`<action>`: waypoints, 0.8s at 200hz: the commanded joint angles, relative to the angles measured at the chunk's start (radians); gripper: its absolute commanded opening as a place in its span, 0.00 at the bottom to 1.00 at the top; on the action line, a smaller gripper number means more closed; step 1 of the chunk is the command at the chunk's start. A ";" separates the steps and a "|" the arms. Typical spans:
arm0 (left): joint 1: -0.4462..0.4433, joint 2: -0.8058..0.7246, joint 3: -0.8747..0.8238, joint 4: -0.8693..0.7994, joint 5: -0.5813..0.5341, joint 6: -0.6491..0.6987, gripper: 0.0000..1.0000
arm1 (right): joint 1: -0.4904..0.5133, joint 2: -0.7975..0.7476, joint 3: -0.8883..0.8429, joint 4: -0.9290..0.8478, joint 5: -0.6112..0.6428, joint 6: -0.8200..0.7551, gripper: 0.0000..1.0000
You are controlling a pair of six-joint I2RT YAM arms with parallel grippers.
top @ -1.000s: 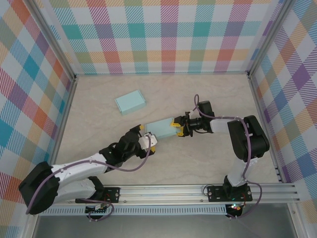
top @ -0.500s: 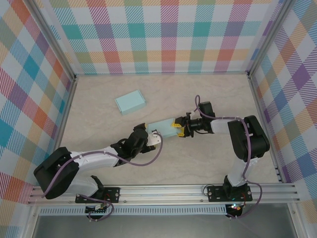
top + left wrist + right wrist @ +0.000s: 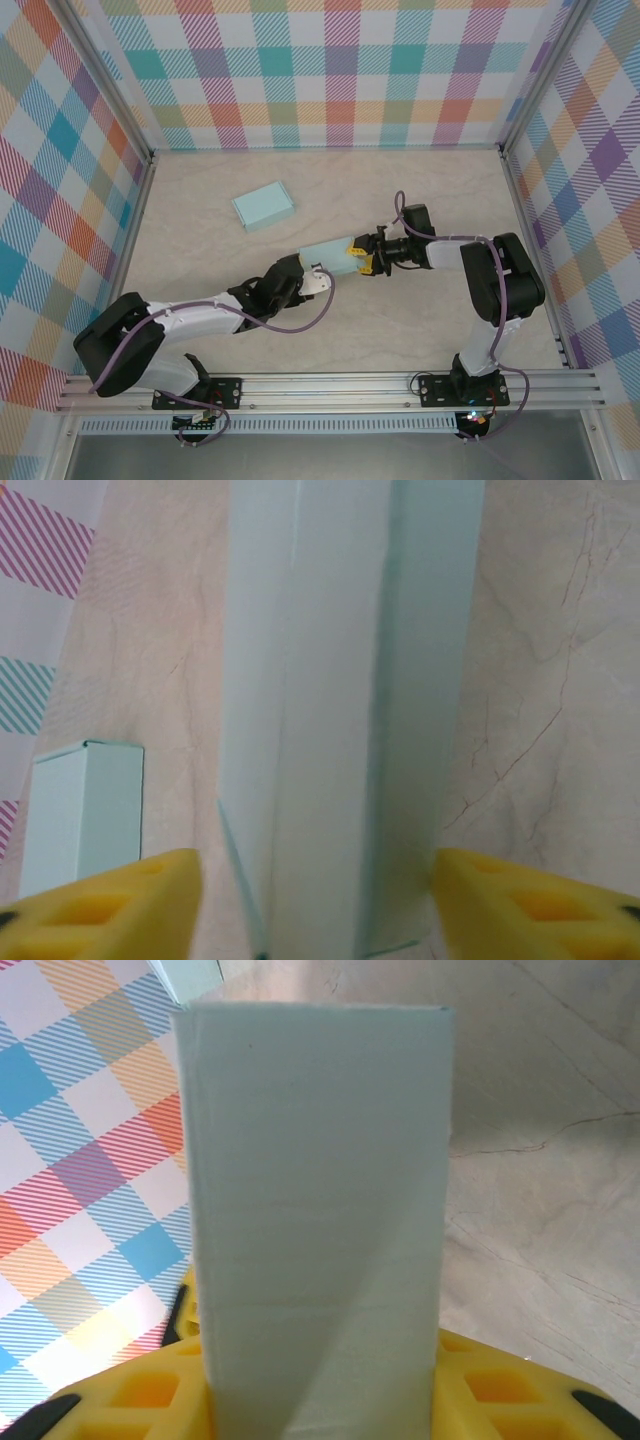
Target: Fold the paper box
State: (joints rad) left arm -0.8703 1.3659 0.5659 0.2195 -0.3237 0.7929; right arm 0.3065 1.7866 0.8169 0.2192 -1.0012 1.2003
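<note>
Two pale teal boxes, one on the table and one held up above it. Toward the back left: spare box, flat and rectangular, well apart from both arms.

Above mid-table: paper box, an elongated cardboard sleeve with crisp straight creases and a smooth matte skin, held roughly left to right.

- At its right end: right gripper, clamped on the sleeve, with blocky yellow pads flat against both long faces.
- At its near left end: left gripper, jaws parted wider than the sleeve, gripping nothing. Yellow fingertips on either side of it, with a sliver of table beside the left one — contact at the other side not clear.

Surface: beige, marble-look, thinly veined, smooth.

Clearance: broad bare area behind and to the right of the sleeve, plus a narrower bare strip between it and the aluminium rail along the near edge.

Boundaries: checked walls on three sides, meeting the table in straight edges, with metal uprights at the back corners.
</note>
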 commanded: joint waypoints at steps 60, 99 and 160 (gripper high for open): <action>-0.011 0.002 -0.003 0.041 -0.055 0.008 1.00 | 0.008 -0.060 -0.011 -0.021 -0.048 0.026 0.40; -0.010 0.064 0.025 0.091 -0.109 0.009 0.96 | 0.008 -0.089 -0.015 -0.047 -0.045 0.012 0.41; -0.012 0.022 0.035 0.100 -0.104 -0.009 0.67 | 0.008 -0.084 -0.026 -0.057 -0.043 0.000 0.42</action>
State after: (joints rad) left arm -0.8730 1.4246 0.5739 0.2962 -0.4133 0.7982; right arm 0.3073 1.7176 0.8036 0.1814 -1.0050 1.2163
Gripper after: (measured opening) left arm 0.701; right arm 0.424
